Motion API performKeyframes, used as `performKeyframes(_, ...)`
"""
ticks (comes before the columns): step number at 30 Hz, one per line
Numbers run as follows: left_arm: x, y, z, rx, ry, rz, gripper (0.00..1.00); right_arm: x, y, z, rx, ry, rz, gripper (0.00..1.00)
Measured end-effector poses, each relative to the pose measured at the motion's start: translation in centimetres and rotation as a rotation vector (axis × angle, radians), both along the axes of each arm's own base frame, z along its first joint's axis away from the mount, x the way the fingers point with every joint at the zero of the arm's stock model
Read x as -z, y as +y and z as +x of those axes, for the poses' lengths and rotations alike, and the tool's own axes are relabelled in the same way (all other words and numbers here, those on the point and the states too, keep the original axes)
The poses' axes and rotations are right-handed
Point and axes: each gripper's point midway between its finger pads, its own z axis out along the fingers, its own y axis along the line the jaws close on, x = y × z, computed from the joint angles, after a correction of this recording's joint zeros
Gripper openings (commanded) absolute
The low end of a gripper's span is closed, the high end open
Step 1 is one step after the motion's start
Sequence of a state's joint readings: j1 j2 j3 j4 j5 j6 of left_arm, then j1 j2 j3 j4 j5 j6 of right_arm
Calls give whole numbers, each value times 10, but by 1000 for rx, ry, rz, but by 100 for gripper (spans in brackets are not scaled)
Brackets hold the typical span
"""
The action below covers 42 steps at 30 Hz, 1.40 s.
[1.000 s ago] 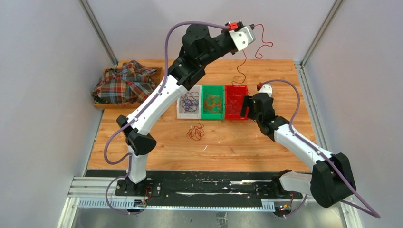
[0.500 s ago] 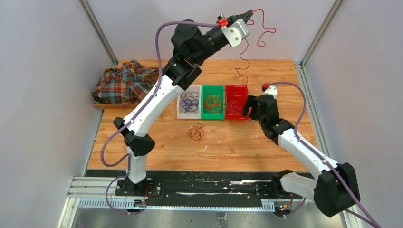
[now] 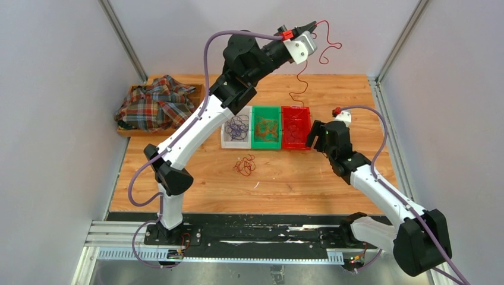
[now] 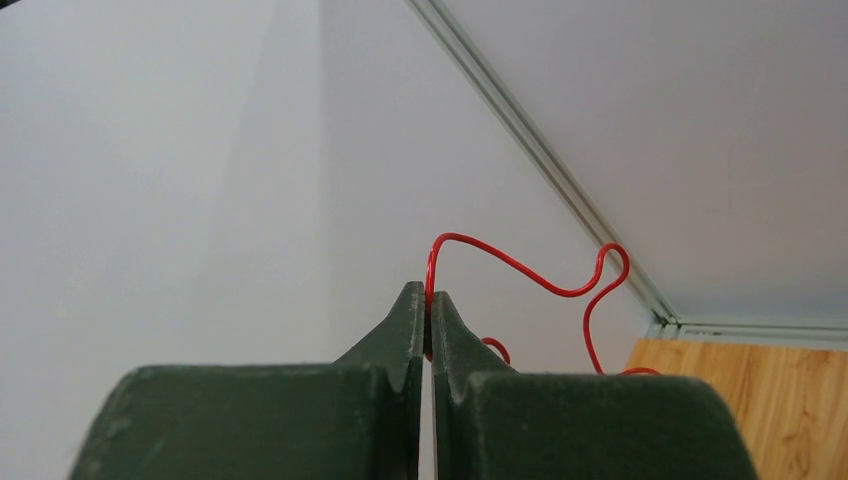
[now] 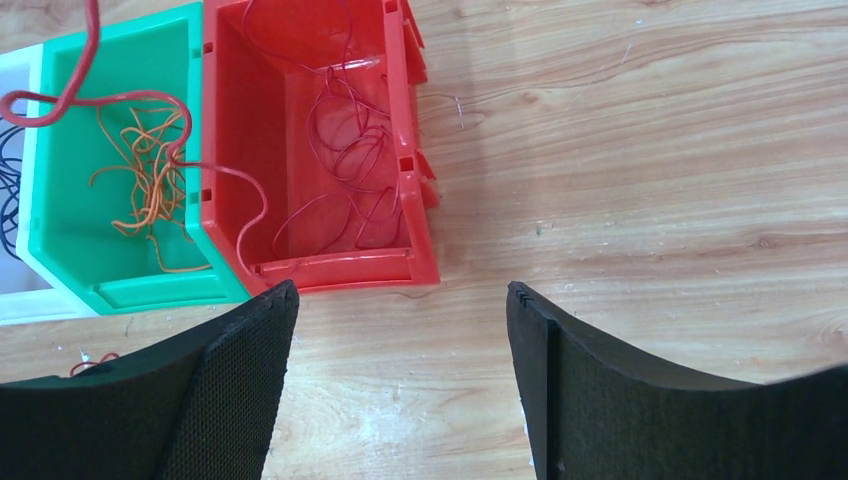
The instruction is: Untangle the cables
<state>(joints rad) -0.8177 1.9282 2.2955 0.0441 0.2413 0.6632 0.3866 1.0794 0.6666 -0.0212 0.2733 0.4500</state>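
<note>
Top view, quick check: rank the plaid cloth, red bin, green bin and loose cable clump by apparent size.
1. plaid cloth
2. red bin and green bin: look alike, not ranked apart
3. cable clump, smallest

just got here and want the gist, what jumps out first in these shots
The left gripper, raised high at the back, pinches a red cable that dangles in curls toward the table. Mid-table stand a white bin, a green bin and a red bin in a row, each holding thin cables, the open right gripper beside the red one. A small tangle lies just in front.
</note>
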Motion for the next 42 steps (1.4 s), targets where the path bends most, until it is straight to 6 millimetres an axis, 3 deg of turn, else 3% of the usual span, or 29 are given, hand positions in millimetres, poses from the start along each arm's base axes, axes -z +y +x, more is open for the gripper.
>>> performKeyframes(9,5,-2,4,-12,0,4,0,-5,-11,-4,40,-24,33,75)
performKeyframes(17,25,-15,30,-71,1,14,0,-8,-15,-4,63,-32,68,73)
performKeyframes(20,50,-18,38,-84,49,40,0,-11,-20,-5,80,-44,84,72)
performKeyframes(25,127,-21,45,-99,229,134,0,-17,-28,-9,110,-70,112,71)
performKeyframes(30,186,-20,49,-125,401,192,1,-21,-38,-8,151,-84,131,71)
performKeyframes(36,209,-15,49,-155,520,208,0,-19,-42,-8,167,-79,138,70)
performKeyframes(42,249,-9,44,-180,638,281,0,-15,-44,-10,173,-70,145,69)
